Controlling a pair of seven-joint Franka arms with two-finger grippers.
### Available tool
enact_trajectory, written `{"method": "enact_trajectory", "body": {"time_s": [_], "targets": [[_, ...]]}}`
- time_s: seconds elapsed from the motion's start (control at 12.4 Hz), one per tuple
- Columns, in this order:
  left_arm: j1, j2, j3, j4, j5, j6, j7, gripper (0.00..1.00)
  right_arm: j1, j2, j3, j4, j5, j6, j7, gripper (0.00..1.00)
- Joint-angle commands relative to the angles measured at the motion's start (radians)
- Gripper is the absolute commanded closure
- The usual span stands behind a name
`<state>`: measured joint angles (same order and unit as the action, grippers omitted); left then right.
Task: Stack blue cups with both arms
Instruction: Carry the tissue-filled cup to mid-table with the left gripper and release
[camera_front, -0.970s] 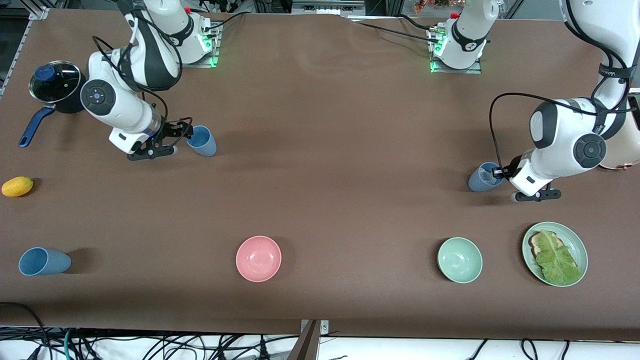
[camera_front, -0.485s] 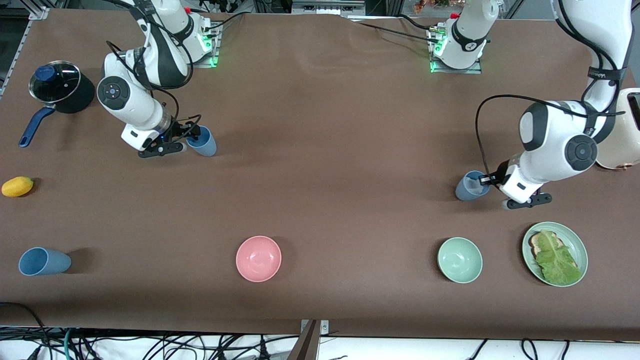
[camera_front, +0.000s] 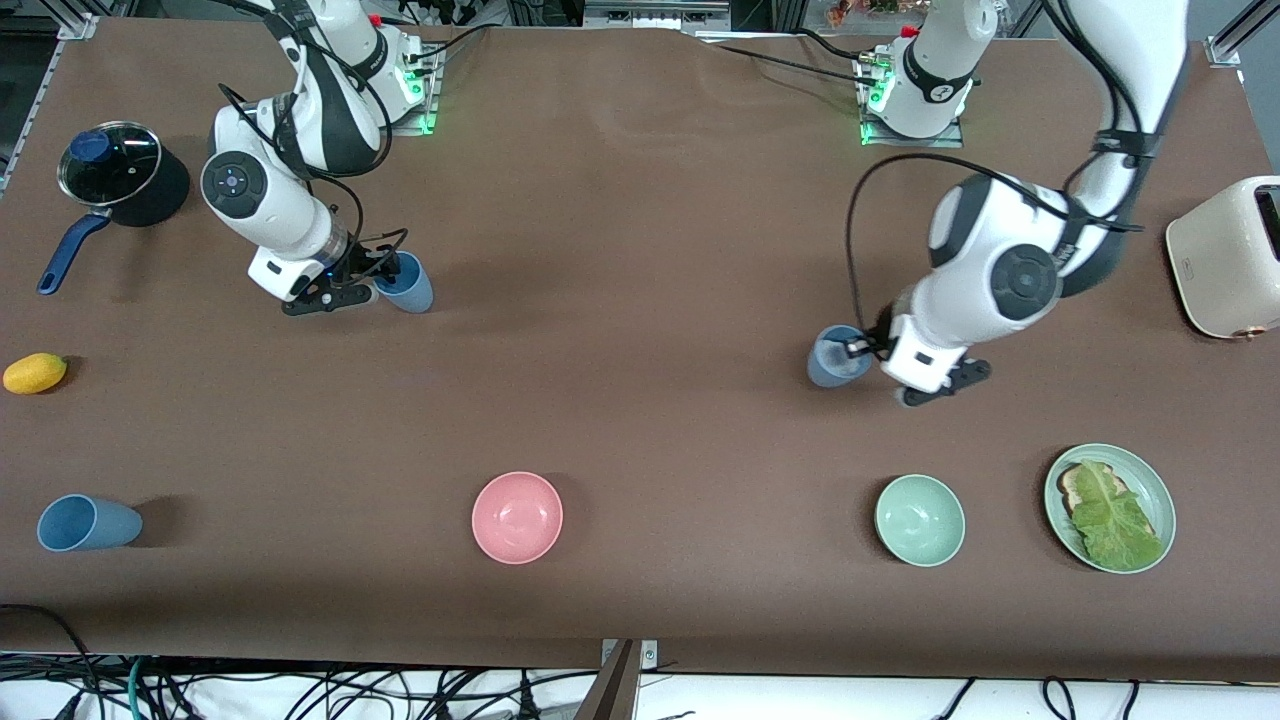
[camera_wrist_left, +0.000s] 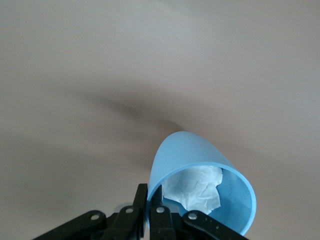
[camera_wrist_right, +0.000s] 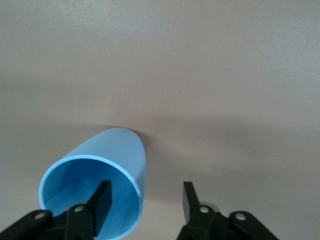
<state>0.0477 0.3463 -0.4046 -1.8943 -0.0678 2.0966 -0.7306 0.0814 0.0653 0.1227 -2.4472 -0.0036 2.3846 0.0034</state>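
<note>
Left gripper (camera_front: 858, 350): clamped on the rim of a blue cup (camera_front: 833, 356), one finger inside and one outside; over the table (camera_front: 640, 330) toward the left arm's end, above the stretch farther from the front camera than the green bowl (camera_front: 920, 520).
Held cup: the left wrist view shows crumpled white paper (camera_wrist_left: 195, 190) inside it; its base is hidden in that view, and whether it touches the table cannot be told.
Right gripper (camera_front: 372, 280): jaws apart, straddling the rim of a second blue cup (camera_front: 408, 282), one finger (camera_wrist_right: 102, 200) inside the mouth and one outside; whether either touches the wall cannot be told.
Second cup: standing on the table toward the right arm's end, near the pot (camera_front: 120, 185); its lower edge is cut off in the right wrist view.
Third cup (camera_front: 85, 522): standing upright near the front edge at the right arm's end.
Others: pink bowl (camera_front: 517, 517), yellow fruit (camera_front: 35, 373), plate (camera_front: 1155, 480) with lettuce on bread, toaster (camera_front: 1225, 255) cut off by the frame edge.
</note>
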Motion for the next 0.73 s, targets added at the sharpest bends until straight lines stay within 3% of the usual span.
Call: {"method": "enact_trajectory", "body": {"time_s": [0.0,0.4,0.65], "targets": [[-0.038,0.045,-0.06,0.075,-0.041,-0.017,-0.151,1.0,-0.003,-0.004,0.009,-0.012,0.007,0.018,0.013,0.42],[-0.224,0.293,-0.051,0.3,0.029,-0.013,-0.373,1.0,-0.003,-0.001,0.009,-0.012,0.007,0.018,0.015,0.8],[-0.241,0.336,-0.053,0.313,0.082,0.026,-0.415,1.0,-0.003,-0.001,0.009,-0.012,0.007,0.016,0.015,1.0]]}}
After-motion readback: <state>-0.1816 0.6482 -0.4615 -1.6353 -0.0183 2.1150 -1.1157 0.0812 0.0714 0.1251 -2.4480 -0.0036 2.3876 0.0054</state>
